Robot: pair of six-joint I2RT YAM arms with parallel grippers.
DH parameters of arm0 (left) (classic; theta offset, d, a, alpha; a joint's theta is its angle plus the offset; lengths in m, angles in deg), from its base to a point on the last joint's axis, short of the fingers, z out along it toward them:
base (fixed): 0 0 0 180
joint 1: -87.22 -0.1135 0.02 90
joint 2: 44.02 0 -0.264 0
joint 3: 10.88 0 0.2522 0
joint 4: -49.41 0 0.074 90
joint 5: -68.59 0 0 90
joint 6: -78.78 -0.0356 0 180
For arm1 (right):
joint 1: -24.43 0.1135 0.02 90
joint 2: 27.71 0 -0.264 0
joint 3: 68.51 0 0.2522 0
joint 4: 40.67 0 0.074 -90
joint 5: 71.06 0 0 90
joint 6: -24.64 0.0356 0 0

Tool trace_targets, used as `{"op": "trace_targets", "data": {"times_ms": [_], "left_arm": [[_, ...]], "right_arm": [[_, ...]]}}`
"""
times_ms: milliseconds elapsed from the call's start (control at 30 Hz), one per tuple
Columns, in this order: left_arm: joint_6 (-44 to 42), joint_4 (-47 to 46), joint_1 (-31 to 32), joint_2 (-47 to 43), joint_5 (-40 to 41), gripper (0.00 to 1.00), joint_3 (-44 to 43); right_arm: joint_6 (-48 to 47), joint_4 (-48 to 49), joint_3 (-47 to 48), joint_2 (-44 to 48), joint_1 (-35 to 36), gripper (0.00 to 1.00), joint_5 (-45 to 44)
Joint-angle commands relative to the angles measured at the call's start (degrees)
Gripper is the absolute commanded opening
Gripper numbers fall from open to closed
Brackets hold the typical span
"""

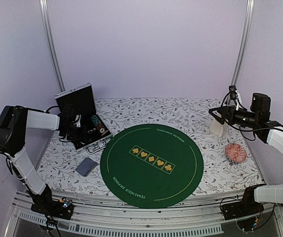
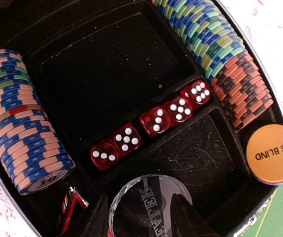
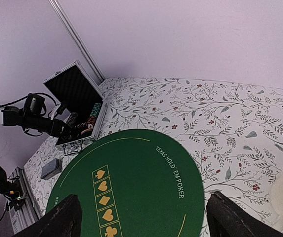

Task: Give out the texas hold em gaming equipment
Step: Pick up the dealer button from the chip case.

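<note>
The left hand (image 2: 142,205) reached into the open case (image 1: 77,101) at the far left of the surface (image 1: 146,111). It was half-closed, with the clear disc (image 2: 148,190) lettered DEALER below its fingers (image 2: 98,219). In the case, rows of poker chips (image 2: 22,123) lay along both sides and five red dice (image 2: 155,122) ran in a line across the middle. The orange disc (image 2: 273,154) marked BIG BLIND sat at the right corner, and the red-edged triangle marker (image 2: 71,207) was just beside the left finger. A stack of playing cards (image 1: 86,166) sat on the surface just left of the green mat (image 1: 151,165), nearer than the case. The right hand (image 3: 148,222) hung at the far right by the white mug (image 1: 217,127), fingers spread wide with nothing between them
</note>
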Motion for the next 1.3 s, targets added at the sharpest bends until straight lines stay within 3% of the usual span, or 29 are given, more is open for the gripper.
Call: {"op": "trace_targets", "data": {"times_ms": [0, 267, 700, 1067, 1167, 1267], "left_arm": [[-1.37, -3.36, 2.92, 0.5, -6.21, 0.44, -1.94], [-3.32, -2.2, 3.05, -0.08, -5.69, 0.47, -2.95], [-3.46, -3.87, 3.28, 1.99, -11.28, 0.47, -4.55], [-5.67, -4.53, 6.44, 4.65, -12.51, 0.46, -7.3], [-5.74, -4.35, 6.58, 5.15, -11.86, 0.41, -7.73], [-5.57, -3.92, 6.73, 5.43, -10.02, 0.25, -7.82]], "right_arm": [[-0.67, 1.12, -0.68, 0.48, 0.33, 0.89, 1.11], [-0.67, 1.08, -0.72, 0.47, 0.32, 0.89, 1.28], [-0.67, 0.92, -0.75, 0.74, 0.31, 0.89, 1.11], [-0.76, 0.92, -0.71, 1.0, 0.38, 0.89, 1.02], [-0.81, 0.95, -0.64, 1.01, 0.28, 0.89, 1.02], [-0.84, 0.91, -0.59, 0.92, 0.3, 0.89, 0.94]]}}
